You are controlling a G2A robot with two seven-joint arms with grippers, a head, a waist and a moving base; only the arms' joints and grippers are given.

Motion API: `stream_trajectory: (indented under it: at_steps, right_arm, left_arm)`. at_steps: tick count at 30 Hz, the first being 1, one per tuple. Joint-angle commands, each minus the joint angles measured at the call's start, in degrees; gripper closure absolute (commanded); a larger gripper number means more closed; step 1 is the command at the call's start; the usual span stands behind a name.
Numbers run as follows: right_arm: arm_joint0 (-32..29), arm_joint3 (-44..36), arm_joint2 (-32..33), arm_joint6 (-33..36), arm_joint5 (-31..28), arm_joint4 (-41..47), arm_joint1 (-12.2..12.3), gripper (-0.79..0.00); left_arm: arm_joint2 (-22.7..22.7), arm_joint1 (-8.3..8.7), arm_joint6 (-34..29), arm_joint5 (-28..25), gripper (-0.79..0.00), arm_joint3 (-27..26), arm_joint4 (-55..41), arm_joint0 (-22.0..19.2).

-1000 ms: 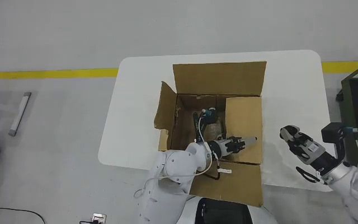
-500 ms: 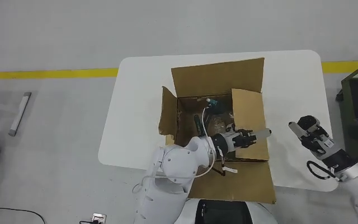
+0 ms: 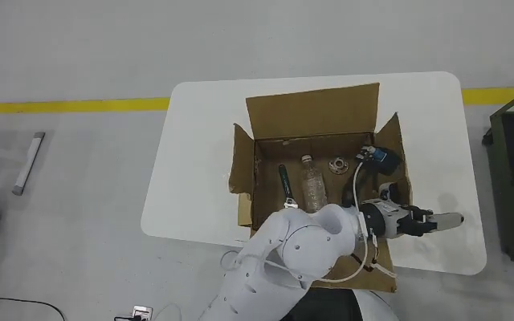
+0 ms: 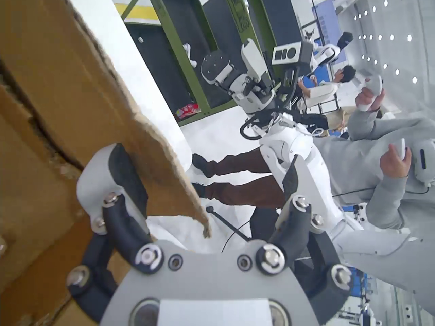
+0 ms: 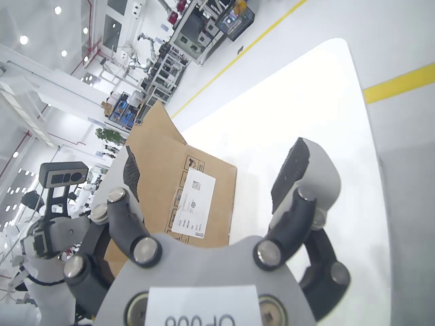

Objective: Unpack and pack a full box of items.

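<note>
White desk (image 3: 201, 160): brown cardboard box (image 3: 313, 112) flaps open, unpacking likely starting. Left pincer (image 4: 204, 171) spread wide, straddling 3-o'clock flap (image 4: 85, 79); right pincer (image 5: 217, 171) spread, empty. Next probably: push 3-o'clock flap further open.

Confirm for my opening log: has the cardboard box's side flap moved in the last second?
Yes. The side flap swung outward off the cardboard box's opening, toward the table edge on that side.

The box (image 3: 313, 112) is matt cardboard, the bottle (image 3: 312, 188) clear plastic.
</note>
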Motion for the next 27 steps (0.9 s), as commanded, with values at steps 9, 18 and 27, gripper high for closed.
stream_trajectory:
  at_steps: [9, 18, 27]
  right_arm:
    - [-1.45, 0.94, 1.12, 1.08, -1.54, 3.72, -0.80, -0.785]
    - [2.38, 1.02, -1.17, 5.11, -1.25, 2.65, -0.67, -0.234]
    - [9.85, 2.79, -6.77, 13.17, 0.58, -0.71, 0.25, -0.231]
  left_arm:
    - [6.56, -1.70, 2.32, -2.66, -0.785, 6.80, 5.46, -5.40]
    - [7.28, -1.80, 0.75, -2.96, -0.785, 8.98, 10.30, -5.82]
    - [6.57, -1.79, -0.26, -3.48, -0.785, 9.04, 11.57, -4.92]
